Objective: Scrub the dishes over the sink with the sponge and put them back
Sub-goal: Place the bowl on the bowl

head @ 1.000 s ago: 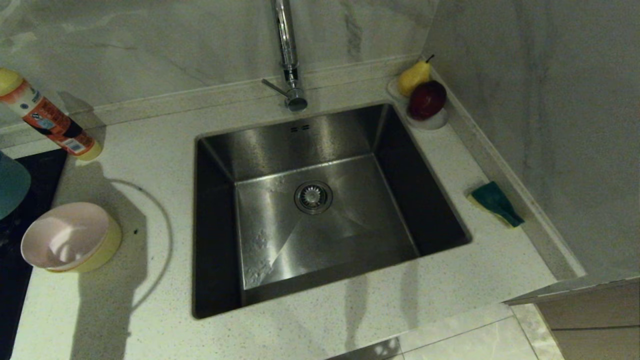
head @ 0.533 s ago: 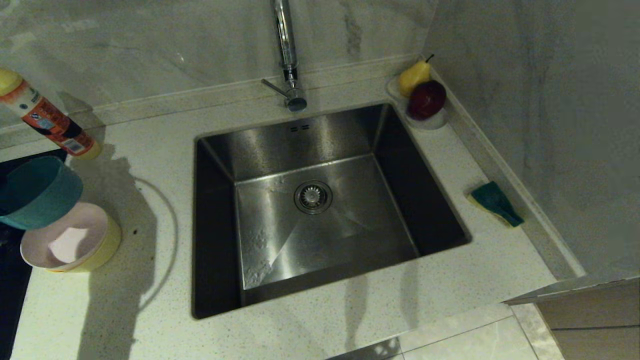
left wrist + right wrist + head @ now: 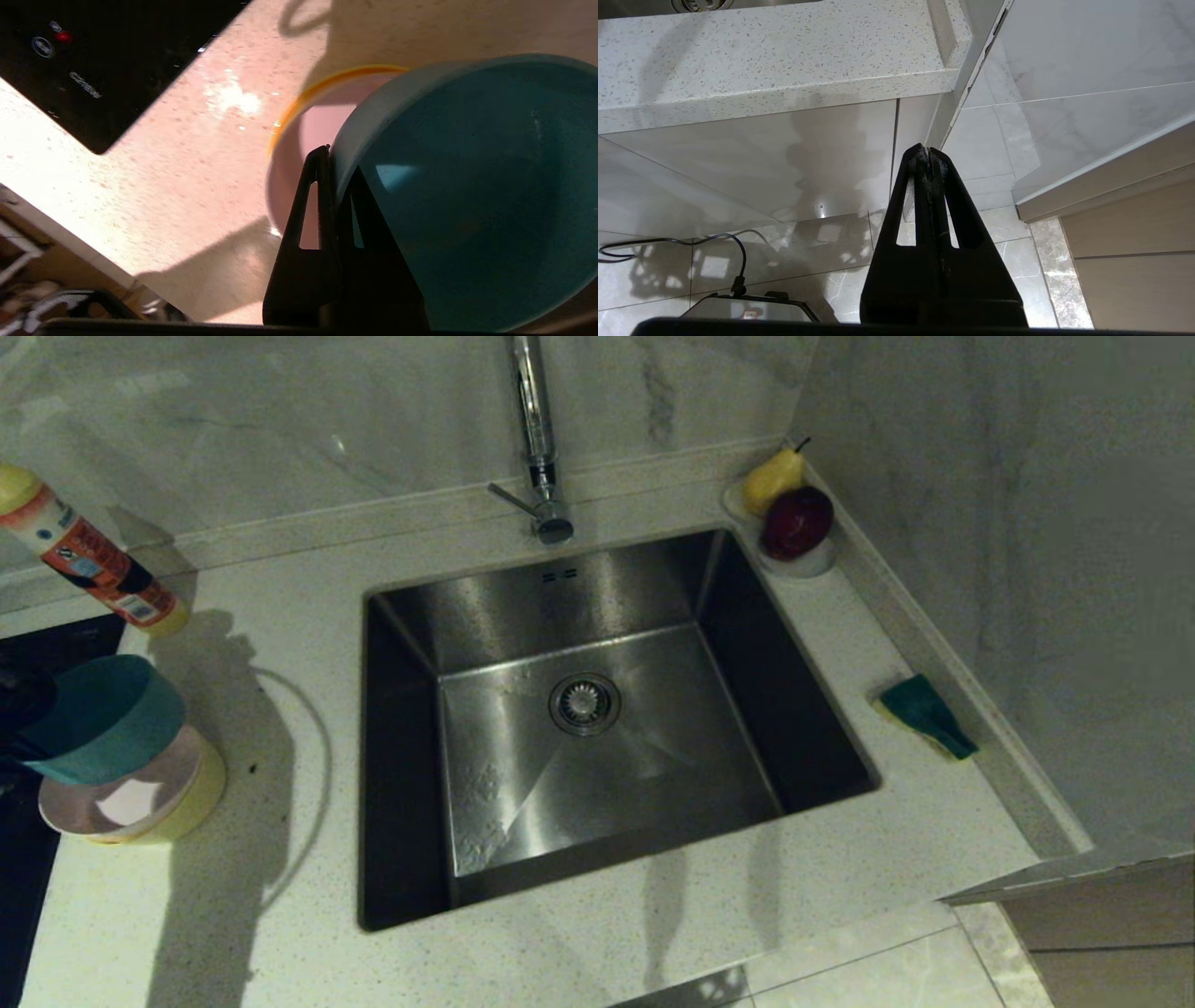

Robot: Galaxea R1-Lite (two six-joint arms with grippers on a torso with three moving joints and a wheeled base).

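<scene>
My left gripper (image 3: 338, 161) is shut on the rim of the teal bowl (image 3: 105, 719), one finger inside it and one outside. It holds the bowl tilted just above the pink bowl (image 3: 112, 803), which sits nested in the yellow bowl (image 3: 203, 789) on the counter left of the sink (image 3: 523, 597). In the left wrist view the teal bowl (image 3: 467, 186) hides most of the pink bowl (image 3: 317, 126). The green-and-yellow sponge (image 3: 924, 714) lies on the counter right of the sink. In front of the counter edge my right gripper (image 3: 928, 151) hangs parked, shut and empty.
A tap (image 3: 537, 439) stands behind the sink. A dish soap bottle (image 3: 93, 565) leans at the back left. A white dish (image 3: 810, 563) with a pear and a red fruit sits at the back right corner. A black cooktop (image 3: 93, 56) borders the counter's left edge.
The teal bowl, held by my left gripper, has come in from the left edge and moved right and down until it hangs over the pink bowl. The right arm has not moved.
</scene>
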